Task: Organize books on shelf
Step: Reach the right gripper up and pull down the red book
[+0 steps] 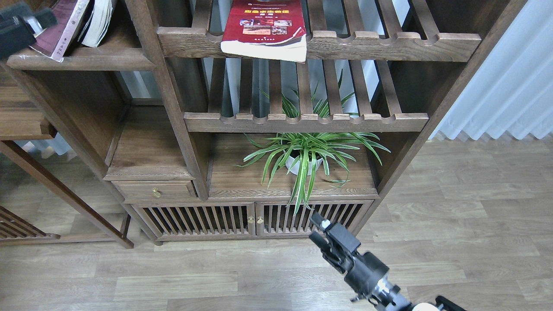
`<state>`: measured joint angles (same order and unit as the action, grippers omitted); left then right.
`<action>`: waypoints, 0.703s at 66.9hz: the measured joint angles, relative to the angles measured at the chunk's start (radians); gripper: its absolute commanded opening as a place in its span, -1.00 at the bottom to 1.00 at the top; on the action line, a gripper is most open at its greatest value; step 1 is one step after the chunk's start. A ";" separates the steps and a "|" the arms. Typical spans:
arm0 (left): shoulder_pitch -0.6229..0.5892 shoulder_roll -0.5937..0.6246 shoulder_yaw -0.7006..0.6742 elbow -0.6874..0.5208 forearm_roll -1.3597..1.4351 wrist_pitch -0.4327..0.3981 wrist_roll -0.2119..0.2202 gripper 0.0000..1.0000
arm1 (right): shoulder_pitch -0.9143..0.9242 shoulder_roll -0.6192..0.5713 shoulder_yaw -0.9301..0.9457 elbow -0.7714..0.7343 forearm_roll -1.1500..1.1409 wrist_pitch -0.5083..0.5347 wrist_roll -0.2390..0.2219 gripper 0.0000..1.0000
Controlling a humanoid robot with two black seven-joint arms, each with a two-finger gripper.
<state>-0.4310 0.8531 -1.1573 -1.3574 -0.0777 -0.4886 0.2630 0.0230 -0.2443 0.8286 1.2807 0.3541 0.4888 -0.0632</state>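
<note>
Wooden shelving holds a red book (264, 26) on its slatted rack; right pincer (319, 230) spread, left pincer (26, 26) unclear

Plant (307, 151) crowds the lower bay; slatted rack (302, 122) roofs it closely.

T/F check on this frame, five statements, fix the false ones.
1. The bright red paperback with small photos lies flat on the top slatted wooden rack, overhanging its front rail. True.
2. The green spider plant in a white pot stands on the floor. False: it stands on a solid wooden board above the slatted cabinet doors.
3. The right gripper holds a book. False: it holds nothing, low in front of the cabinet.
4. Two books lean on the solid dark wood shelf at upper left. True.
5. The left gripper is beside the plant. False: it is at upper left, by the leaning books.
</note>
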 measured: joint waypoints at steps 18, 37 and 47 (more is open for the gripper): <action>0.159 -0.173 -0.102 0.000 0.017 0.000 0.005 0.83 | 0.156 0.082 0.018 0.017 -0.010 0.000 -0.001 0.98; 0.255 -0.273 -0.155 0.020 0.033 0.000 0.008 0.85 | 0.345 0.165 0.029 0.020 -0.017 -0.023 0.011 0.98; 0.266 -0.286 -0.159 0.024 0.042 0.000 0.009 0.86 | 0.433 0.196 0.046 0.015 -0.017 -0.161 0.037 0.98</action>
<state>-0.1651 0.5671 -1.3163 -1.3336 -0.0357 -0.4886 0.2715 0.4563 -0.0487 0.8747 1.2960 0.3373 0.3276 -0.0263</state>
